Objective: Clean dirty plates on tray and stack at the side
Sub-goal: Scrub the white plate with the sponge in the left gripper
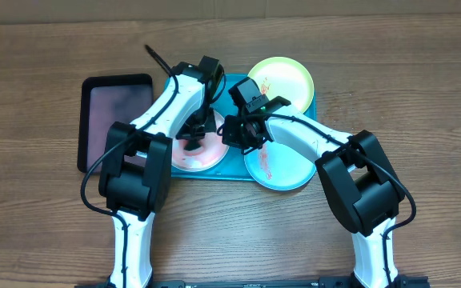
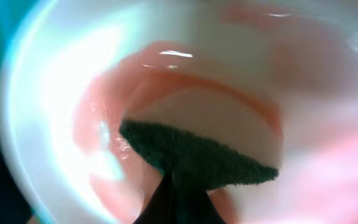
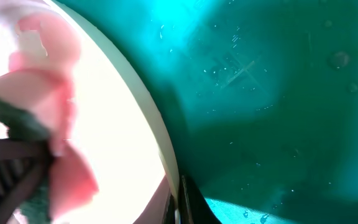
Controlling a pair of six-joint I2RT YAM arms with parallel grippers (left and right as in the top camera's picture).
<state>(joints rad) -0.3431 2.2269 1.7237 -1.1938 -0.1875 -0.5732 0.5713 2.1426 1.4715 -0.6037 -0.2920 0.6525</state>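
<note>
The white plate (image 1: 202, 158) lies on the left part of the turquoise tray (image 1: 214, 174) and carries a wide pink-red smear (image 2: 185, 93). My left gripper (image 1: 192, 138) is shut on a dark green sponge (image 2: 197, 158) and presses it onto this plate. My right gripper (image 1: 232, 134) is shut on the white plate's right rim (image 3: 160, 137), over the tray floor (image 3: 278, 93). The yellow-green plate (image 1: 286, 76) sits at the tray's back right with a small orange mark. The light blue plate (image 1: 282, 168) lies at the front right, over the tray's edge, with red streaks.
A smaller black tray with a pinkish inside (image 1: 118, 112) stands on the wooden table, left of the turquoise tray. The left arm reaches over the turquoise tray's left part, the right arm over its middle. Bare wood surrounds the trays.
</note>
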